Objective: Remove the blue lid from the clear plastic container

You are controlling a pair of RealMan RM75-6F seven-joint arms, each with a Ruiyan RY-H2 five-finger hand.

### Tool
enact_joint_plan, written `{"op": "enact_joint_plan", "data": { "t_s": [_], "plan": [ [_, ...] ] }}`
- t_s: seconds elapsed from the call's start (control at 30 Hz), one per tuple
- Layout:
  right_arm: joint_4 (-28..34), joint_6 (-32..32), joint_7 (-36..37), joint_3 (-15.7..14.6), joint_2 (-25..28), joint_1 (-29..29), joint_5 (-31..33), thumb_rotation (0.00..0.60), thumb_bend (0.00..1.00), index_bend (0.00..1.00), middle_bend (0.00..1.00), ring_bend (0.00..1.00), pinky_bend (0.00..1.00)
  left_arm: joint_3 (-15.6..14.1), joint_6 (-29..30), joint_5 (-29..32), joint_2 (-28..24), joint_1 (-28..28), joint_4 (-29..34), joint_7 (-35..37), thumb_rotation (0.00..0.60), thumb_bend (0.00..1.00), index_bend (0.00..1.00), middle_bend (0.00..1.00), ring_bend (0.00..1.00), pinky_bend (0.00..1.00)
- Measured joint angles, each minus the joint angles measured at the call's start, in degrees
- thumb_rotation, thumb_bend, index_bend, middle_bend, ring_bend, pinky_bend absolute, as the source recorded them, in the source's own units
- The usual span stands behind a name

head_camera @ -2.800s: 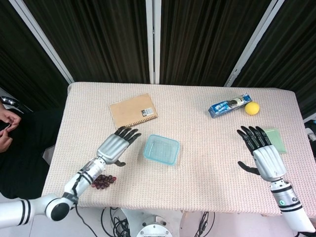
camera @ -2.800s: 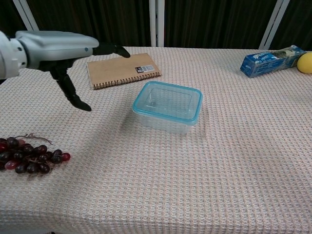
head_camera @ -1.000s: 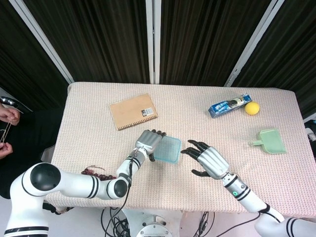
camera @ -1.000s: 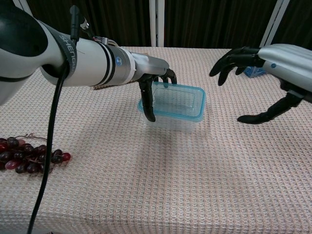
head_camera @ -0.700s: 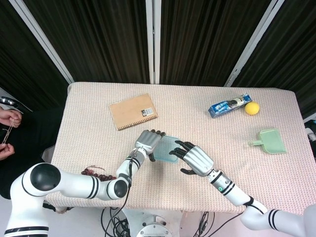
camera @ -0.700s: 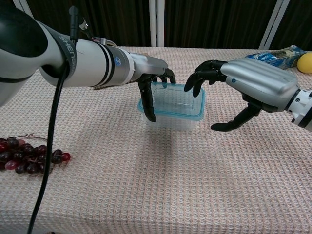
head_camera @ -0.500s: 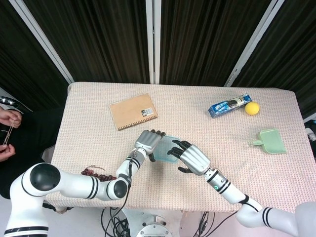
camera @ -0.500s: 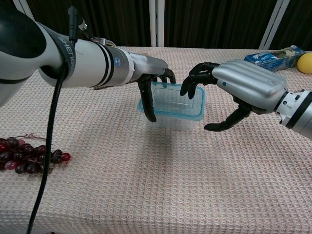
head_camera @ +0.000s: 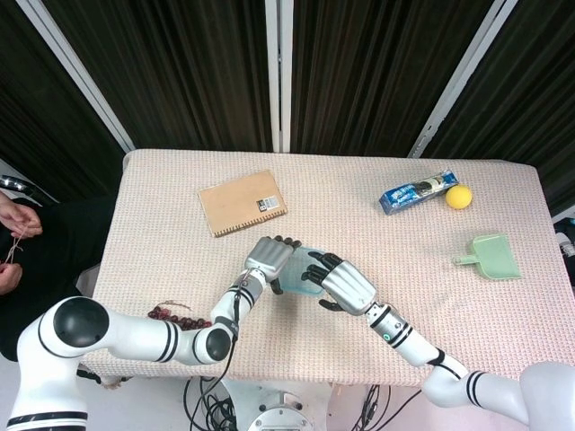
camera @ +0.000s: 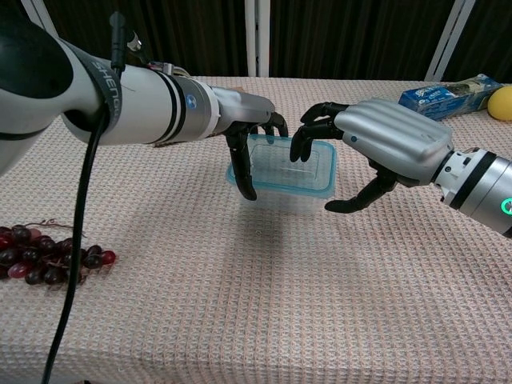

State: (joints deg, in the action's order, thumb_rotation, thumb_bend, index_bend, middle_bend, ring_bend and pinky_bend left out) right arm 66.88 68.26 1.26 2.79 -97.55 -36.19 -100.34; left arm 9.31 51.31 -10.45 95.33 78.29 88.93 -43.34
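A table point(head_camera: 162, 224) under a beige waffle-weave cloth fills most of the head view, its far edge against dark pleated curtains. Near the middle of the frame sits the clear plastic container point(camera: 280, 192), a rounded rectangle with see-through walls, and the blue lid point(camera: 276, 166) is still seated on its rim.

The left hand point(head_camera: 268, 259), silver-backed with black fingers, clamps the container's left end, thumb down the near wall and fingers over the far edge. The right hand point(camera: 376, 152) hovers over the right end with its fingers apart and curled toward the lid, thumb low beside the near right corner; I cannot tell whether the fingertips touch the lid.

A brown spiral notebook point(head_camera: 243, 202) lies flat up and left of centre. A blue snack packet point(head_camera: 416, 192) and a small yellow ball point(head_camera: 459, 197) sit in the upper right, a pale green dustpan-shaped piece point(head_camera: 490, 254) at the right edge. Dark grapes point(camera: 44, 262) lie lower left in the chest view. Bare cloth stretches wide along the bottom of the chest view.
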Motion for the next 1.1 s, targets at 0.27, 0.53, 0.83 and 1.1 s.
{"op": "enact_joint_plan", "data": {
  "t_s": [0.27, 0.53, 0.83, 1.1],
  "plan": [
    [-0.73, 0.07, -0.04, -0.01, -0.55, -0.8, 0.95, 0.6, 0.08, 0.37, 0.36, 0.15, 0.3, -0.2, -0.11, -0.39, 0.14, -0.09, -0.19, -0.02, 0.6, 0.0, 0.24, 0.27, 0.15, 0.28],
    [-1.02, 0.63, 0.26, 0.06, -0.8, -1.3, 1.62, 0.6, 0.08, 0.37, 0.37, 0.15, 0.3, -0.42, 0.21, -0.91, 0.51, -0.17, -0.44, -0.2, 0.6, 0.0, 0.24, 0.27, 0.15, 0.27],
    [-1.01, 1.98, 1.01, 0.14, -0.84, -1.55, 2.0, 0.6, 0.09, 0.39, 0.37, 0.16, 0.3, -0.63, 0.31, -1.31, 1.0, -0.41, -1.16, -0.39, 0.6, 0.0, 0.24, 0.28, 0.15, 0.27],
    [-0.63, 2.94, 1.28, 0.28, -0.52, -1.6, 2.39, 0.6, 0.09, 0.39, 0.38, 0.17, 0.3, -0.69, 0.0, -2.03, 1.53, -0.73, -1.68, -0.23, 0.6, 0.0, 0.24, 0.28, 0.15, 0.27]
  ]
}}
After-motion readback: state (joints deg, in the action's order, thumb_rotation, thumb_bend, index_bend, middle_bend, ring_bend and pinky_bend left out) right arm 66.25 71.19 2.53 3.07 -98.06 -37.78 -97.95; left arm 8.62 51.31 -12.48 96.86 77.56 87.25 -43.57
